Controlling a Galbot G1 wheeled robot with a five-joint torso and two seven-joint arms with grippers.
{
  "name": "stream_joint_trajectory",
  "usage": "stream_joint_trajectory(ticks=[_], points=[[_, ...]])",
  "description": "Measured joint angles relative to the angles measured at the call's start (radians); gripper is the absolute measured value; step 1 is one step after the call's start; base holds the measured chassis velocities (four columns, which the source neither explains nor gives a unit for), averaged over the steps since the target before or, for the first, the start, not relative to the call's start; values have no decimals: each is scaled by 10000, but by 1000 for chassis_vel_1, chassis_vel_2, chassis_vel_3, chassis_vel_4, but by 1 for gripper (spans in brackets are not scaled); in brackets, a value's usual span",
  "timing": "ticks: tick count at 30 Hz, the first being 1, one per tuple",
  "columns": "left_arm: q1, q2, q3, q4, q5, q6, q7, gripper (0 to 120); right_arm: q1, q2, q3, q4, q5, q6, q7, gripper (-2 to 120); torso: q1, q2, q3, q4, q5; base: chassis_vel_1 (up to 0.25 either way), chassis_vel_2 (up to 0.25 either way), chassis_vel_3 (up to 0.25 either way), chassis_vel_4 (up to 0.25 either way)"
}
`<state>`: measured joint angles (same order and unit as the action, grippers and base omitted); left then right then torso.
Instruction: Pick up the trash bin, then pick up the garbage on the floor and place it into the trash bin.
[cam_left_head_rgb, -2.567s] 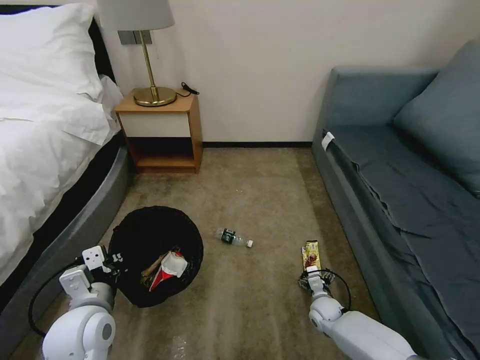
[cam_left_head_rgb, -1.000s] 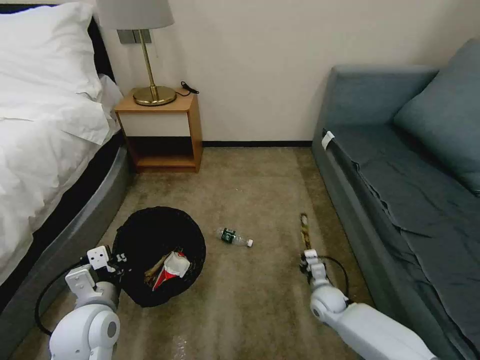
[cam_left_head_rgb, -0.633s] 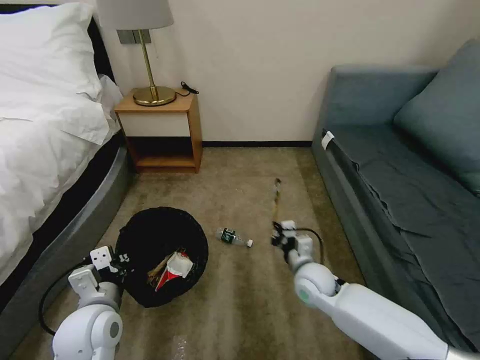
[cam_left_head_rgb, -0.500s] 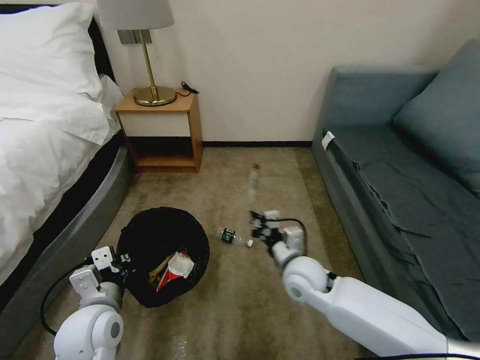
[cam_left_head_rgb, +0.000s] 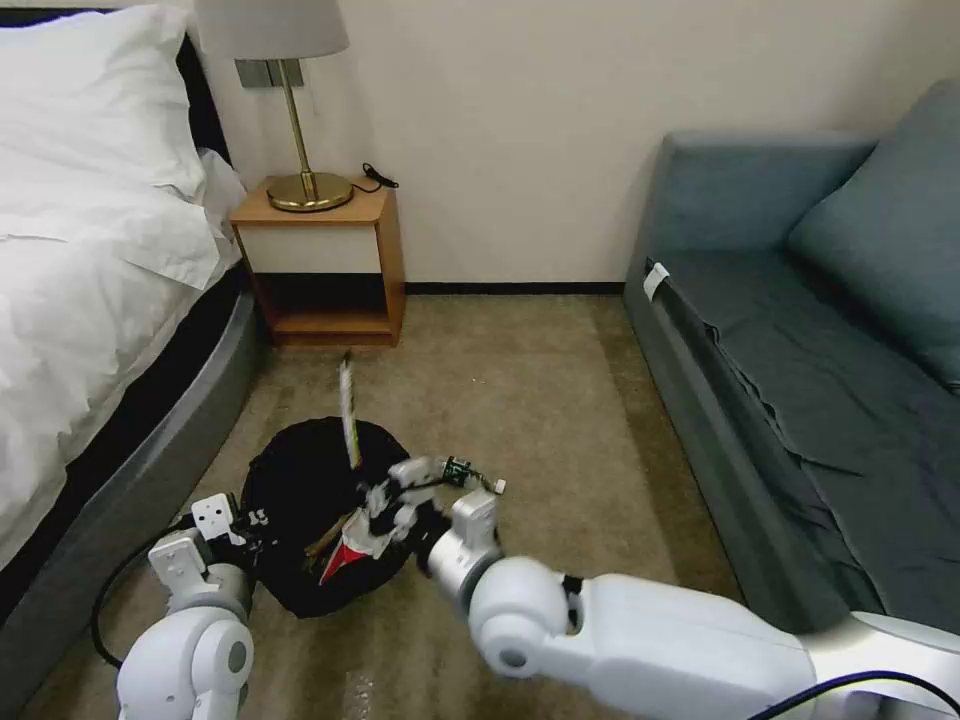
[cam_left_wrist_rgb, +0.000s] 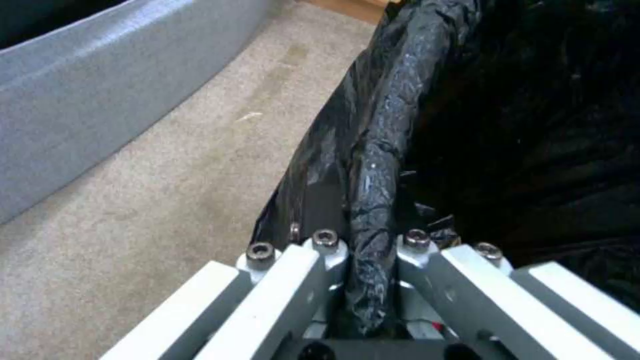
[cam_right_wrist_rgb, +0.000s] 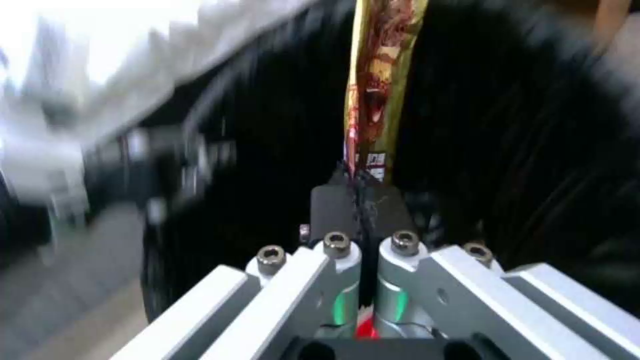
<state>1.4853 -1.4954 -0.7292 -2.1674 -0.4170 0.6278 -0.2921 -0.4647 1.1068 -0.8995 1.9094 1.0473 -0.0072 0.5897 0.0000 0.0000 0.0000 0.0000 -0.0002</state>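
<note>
Right gripper (cam_left_head_rgb: 372, 497), blurred in head view, now over trash bin (cam_left_head_rgb: 290, 470) lower left, pinching gold-brown wrapper (cam_left_head_rgb: 348, 410); left gripper (cam_left_wrist_rgb: 363, 260) clamps bin rim.

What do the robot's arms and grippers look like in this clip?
Both arms have glossy white rounded shells with grey joint discs and a black cable looping near each wrist. The left gripper and right gripper have pale grey-white angular finger links joined by dark hex-socket bolts; the right gripper's fingers end in black pads.
</note>
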Motion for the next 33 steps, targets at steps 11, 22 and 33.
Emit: stream_joint_trajectory(ticks=[11,22,33], points=[[-9,-72,57,-112,43,47,-16,2,194,162,-679,-561,-401,-611,526,36,0,0,0,0,1,0,0,0,0],[-6,-52,-135,-195,-121,14,-25,2,-1029,-1246,2977,480,-2114,-766,385,78,0,0,0,-1,5,0,0,0,0],[145,-125,-461,-468,-462,-104,-232,2,-6205,-2392,7961,3160,-5752,-455,105,100,0,2,-1,2,5,0,0,0,0]])
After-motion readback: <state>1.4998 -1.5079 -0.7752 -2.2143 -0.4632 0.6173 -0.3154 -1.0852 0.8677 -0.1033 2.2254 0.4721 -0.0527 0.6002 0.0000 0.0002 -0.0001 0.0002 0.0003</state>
